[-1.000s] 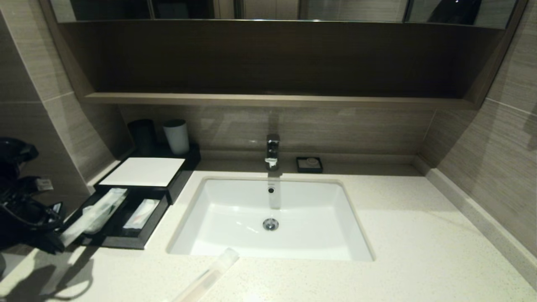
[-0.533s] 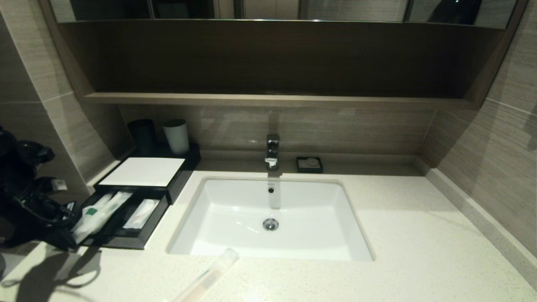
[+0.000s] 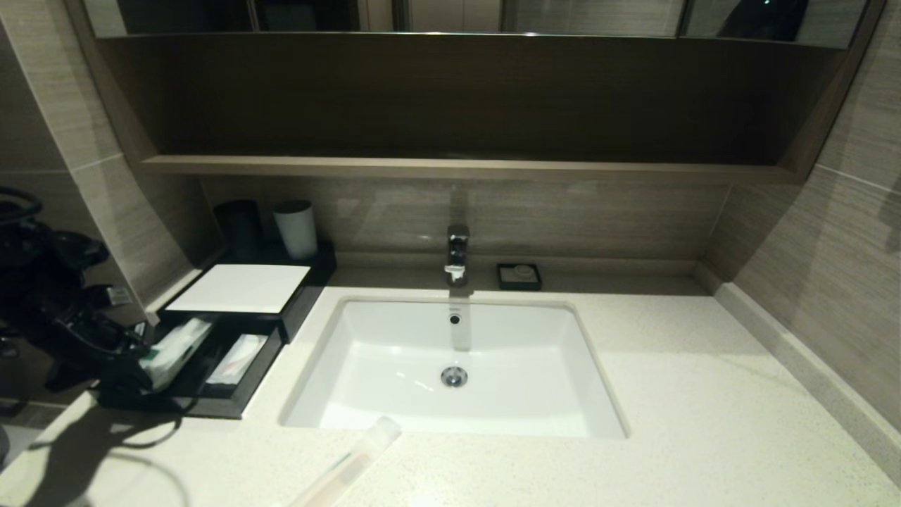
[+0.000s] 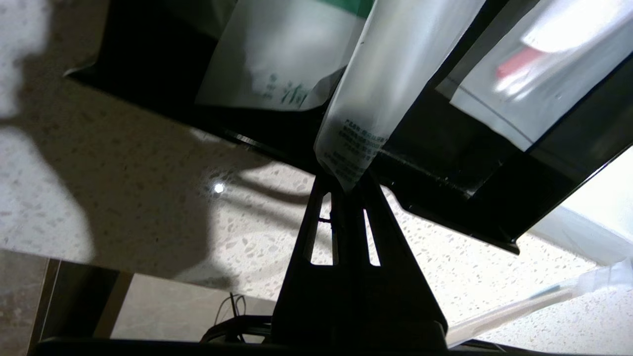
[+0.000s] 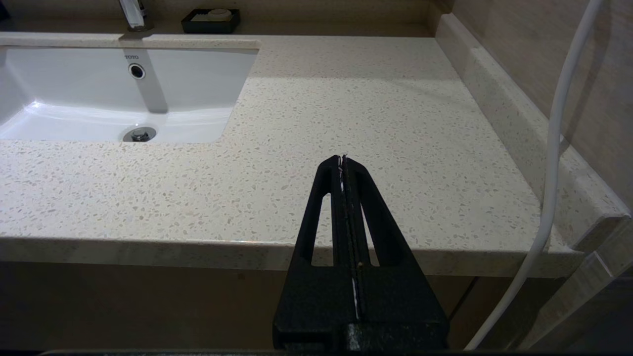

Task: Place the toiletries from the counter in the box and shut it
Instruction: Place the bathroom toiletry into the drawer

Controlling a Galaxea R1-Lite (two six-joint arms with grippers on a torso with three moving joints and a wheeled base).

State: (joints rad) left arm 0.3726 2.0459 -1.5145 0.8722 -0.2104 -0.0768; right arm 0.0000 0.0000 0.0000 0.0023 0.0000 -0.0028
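Our left gripper (image 4: 346, 190), jaws clenched on a slim packet (image 4: 390, 84), has carried it over the box's drawer (image 3: 232, 398); releasing comes next. One packet (image 3: 352, 461) remains on the desk (image 3: 704, 422).

In the head view the left hand (image 3: 137, 366) is lost in the arm's dark bulk beside the box (image 3: 281, 320). The long packet (image 3: 345, 468) on the desk (image 3: 704, 394) runs off the lower edge. Some of the packets' (image 4: 385, 89) print is clear in the left wrist view.
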